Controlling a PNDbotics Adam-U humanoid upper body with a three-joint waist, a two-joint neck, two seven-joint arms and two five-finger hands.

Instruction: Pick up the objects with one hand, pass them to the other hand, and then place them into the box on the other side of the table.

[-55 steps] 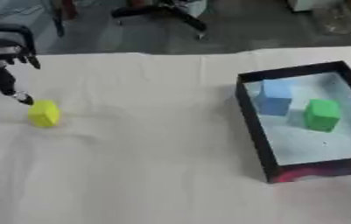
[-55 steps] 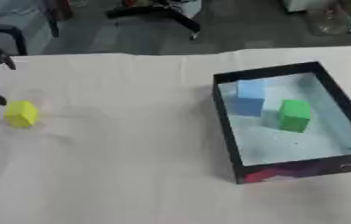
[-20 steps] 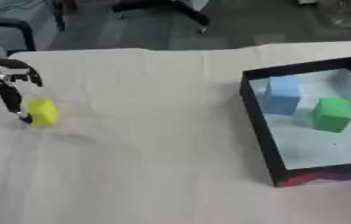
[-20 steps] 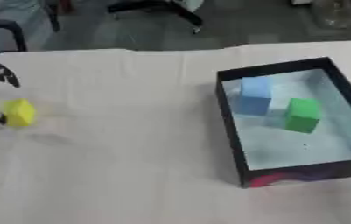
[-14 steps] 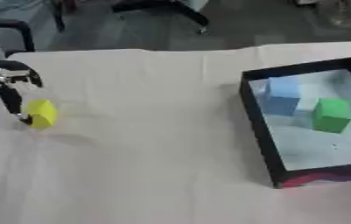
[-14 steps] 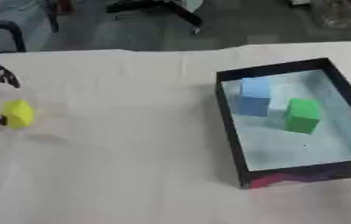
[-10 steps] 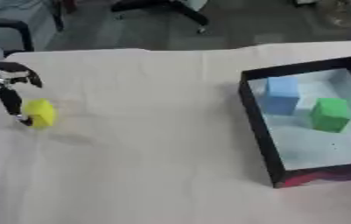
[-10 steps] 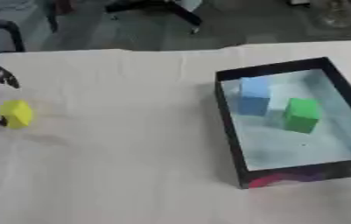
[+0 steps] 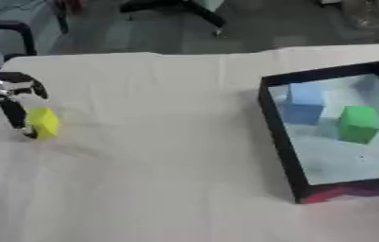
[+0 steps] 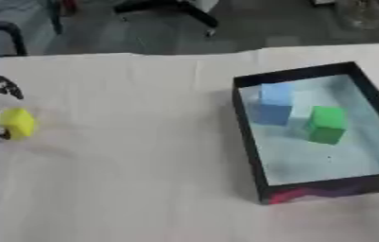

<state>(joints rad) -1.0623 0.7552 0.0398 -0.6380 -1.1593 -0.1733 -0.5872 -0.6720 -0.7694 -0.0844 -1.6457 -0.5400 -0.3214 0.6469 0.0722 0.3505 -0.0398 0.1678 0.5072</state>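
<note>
Left hand working at table's left edge, fingers curling down around yellow block, closing on it for pickup; block sitting on white tablecloth. Black box lying at right edge, open side up for drop-in, holding blue block and green block. Right hand not showing.

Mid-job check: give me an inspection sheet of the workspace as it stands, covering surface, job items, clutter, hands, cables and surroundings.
Surface: table under a wrinkled cream cloth.
Job's things: yellow block on the cloth at far left; black box at right holding a blue block and a green block.
Clutter: nothing seen.
Hands: left hand at the yellow block, fingers against its side, block not lifted; right hand not in view.
Cables: nothing seen.
Surroundings: chair base on the floor beyond the table.
</note>
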